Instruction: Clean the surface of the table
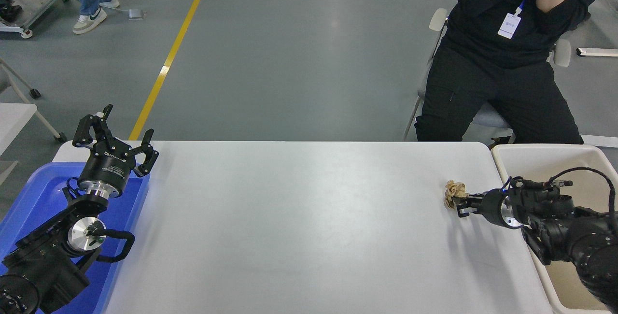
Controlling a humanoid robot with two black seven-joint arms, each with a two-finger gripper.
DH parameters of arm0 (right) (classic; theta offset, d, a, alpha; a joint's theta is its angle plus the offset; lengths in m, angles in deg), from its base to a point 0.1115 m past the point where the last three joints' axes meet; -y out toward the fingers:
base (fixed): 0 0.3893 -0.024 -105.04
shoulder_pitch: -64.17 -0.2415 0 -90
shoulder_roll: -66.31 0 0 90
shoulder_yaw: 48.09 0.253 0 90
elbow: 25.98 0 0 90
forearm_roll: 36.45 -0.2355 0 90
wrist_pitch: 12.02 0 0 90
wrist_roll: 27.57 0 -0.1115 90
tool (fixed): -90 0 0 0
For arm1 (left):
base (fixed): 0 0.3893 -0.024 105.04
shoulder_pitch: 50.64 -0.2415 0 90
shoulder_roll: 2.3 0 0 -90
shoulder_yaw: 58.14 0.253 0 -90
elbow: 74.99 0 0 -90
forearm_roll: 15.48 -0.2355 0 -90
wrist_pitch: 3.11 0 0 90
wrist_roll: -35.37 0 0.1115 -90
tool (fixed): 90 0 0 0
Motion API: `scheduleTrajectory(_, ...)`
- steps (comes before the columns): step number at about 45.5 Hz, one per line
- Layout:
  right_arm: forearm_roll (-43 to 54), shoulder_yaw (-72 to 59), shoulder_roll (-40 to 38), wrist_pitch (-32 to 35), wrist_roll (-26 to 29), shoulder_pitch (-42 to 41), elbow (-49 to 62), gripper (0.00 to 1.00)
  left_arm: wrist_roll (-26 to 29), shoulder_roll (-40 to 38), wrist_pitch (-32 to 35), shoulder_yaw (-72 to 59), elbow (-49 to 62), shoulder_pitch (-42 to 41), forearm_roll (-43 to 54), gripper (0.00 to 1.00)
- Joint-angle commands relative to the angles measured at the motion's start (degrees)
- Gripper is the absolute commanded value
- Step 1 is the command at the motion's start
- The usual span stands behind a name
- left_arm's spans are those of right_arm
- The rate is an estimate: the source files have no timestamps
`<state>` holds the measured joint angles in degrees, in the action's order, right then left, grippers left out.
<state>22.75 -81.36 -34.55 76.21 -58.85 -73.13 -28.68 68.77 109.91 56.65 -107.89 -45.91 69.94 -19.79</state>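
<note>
Just beside the beige bin (pixel 540 152), on its left, the right tool (pixel 456 199) has closed on a crumpled tan paper wad (pixel 454 192) at the tabletop (pixel 299 217) edge. The pickup looks done; what remains is a lift and a short carry rightward over the bin's rim before release. Well left of the bin, the left tool (pixel 115 135) hangs spread wide over the blue tray (pixel 36 193).

white lettering on the left gripper (pixel 117 136) body, too small to read
</note>
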Motion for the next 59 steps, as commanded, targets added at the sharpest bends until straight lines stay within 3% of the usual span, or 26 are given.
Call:
scheduleTrajectory(1,-3.56,0.31,-0.21,-0.34,-0.45,0.11,0.41,0.0,0.0,-0.06,0.0,0.0,0.0,0.0,0.0,1.0)
scheduleTrajectory(11,-9.45,0.31,-1.0,0.1,-5.19,-1.82,-0.46,0.0,0.0,0.03,0.0,0.0,0.0,0.0,0.0,1.0)
scheduleTrajectory(21,-10.33,4.79,-6.53,1.24,-10.56,-5.6,-4.68,0.0,0.0,0.03,0.0,0.0,0.0,0.0,0.0,1.0)
scheduleTrajectory(42,-10.24,14.28,-32.81,2.73,-10.56,-21.94,-40.01,0.0,0.0,0.03,0.0,0.0,0.0,0.0,0.0,1.0)
scheduleTrajectory(59,-10.33,27.91,-41.08,9.06,-10.03,-24.68,-42.48,0.0,0.0,0.03,0.0,0.0,0.0,0.0,0.0,1.0)
